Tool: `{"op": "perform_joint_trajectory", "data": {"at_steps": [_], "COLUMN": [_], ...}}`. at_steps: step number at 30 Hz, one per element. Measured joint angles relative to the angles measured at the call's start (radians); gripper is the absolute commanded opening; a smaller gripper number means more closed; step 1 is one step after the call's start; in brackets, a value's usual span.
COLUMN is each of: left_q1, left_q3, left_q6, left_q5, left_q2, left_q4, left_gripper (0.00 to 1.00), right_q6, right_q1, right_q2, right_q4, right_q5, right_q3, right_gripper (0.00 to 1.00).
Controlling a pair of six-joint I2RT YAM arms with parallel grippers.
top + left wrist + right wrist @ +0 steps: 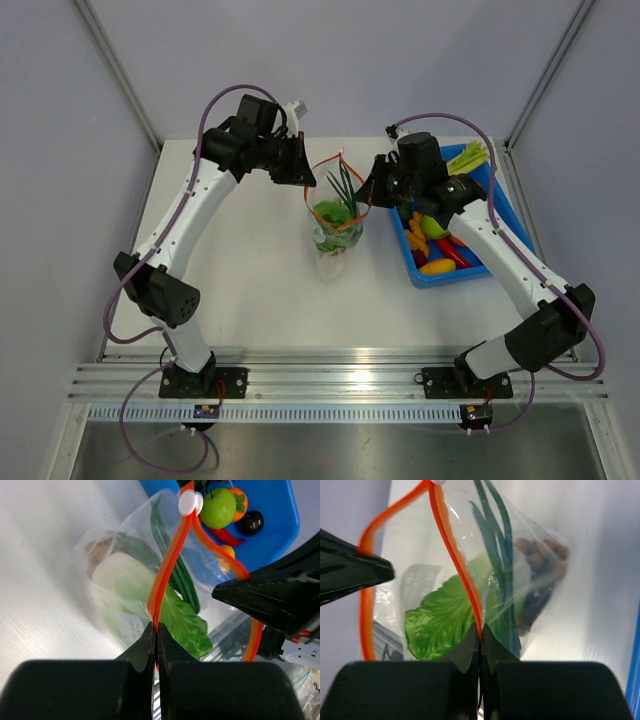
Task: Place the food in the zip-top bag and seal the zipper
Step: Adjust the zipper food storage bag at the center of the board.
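**Both grippers pinch the bag's orange strip**

I see the zip-top bag (335, 232) in the middle of the worktop (250, 290). It is clear, soft and crinkly, and it stands with its mouth on top. The zipper (167, 570) is a thin, bright orange-red strip along that mouth. It bends into a loop, so the mouth is partly open. A small round white slider (190, 502) sits on the strip at its far end in the left wrist view.

My left gripper (156, 630) is squeezed tight on the zipper, with the strip caught between its black tips. My right gripper (480, 630) is squeezed tight on the zipper too, on the other side of the loop. The two grippers crowd the bag's mouth from both sides.

Some food is inside the bag. There is a pale cabbage (120, 580) with a wrinkly green leaf. There are long, thin green onions (497, 535) and a bumpy clump of brown balls (540, 560).

The blue bin (450, 280) sits near the bag, on its right. It is a smooth, hard plastic box. In it I see a round, shiny green apple (217, 507), an orange piece (240, 502), a red piece (222, 535), a yellow piece (438, 266) and a dark ball (251, 522). From above, my right arm (500, 250) hangs over the bin and hides part of it.
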Motion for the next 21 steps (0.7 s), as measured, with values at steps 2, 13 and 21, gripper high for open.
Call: {"op": "perform_joint_trajectory", "data": {"at_steps": [2,13,21], "left_q1": [-0.001,-0.017,-0.025], "left_q3": [0.012,-0.041,-0.069], "left_q6": [0.005,0.017,0.022], "left_q5": [-0.015,-0.076,-0.059], "left_q2": [-0.008,0.028,0.029], "left_q4": [-0.002,-0.002,0.018], "left_gripper": [0.0,0.0,0.0], "right_q6": [0.0,0.047,0.035], "right_q1": [0.006,0.005,0.005], "right_q2": [-0.015,0.095,-0.069], "right_q4": [0.02,0.031,0.034], "right_q5": [0.005,0.17,0.236], "right_q3": [0.029,-0.104,-0.129], "right_gripper": [0.01,0.34,0.79]}}
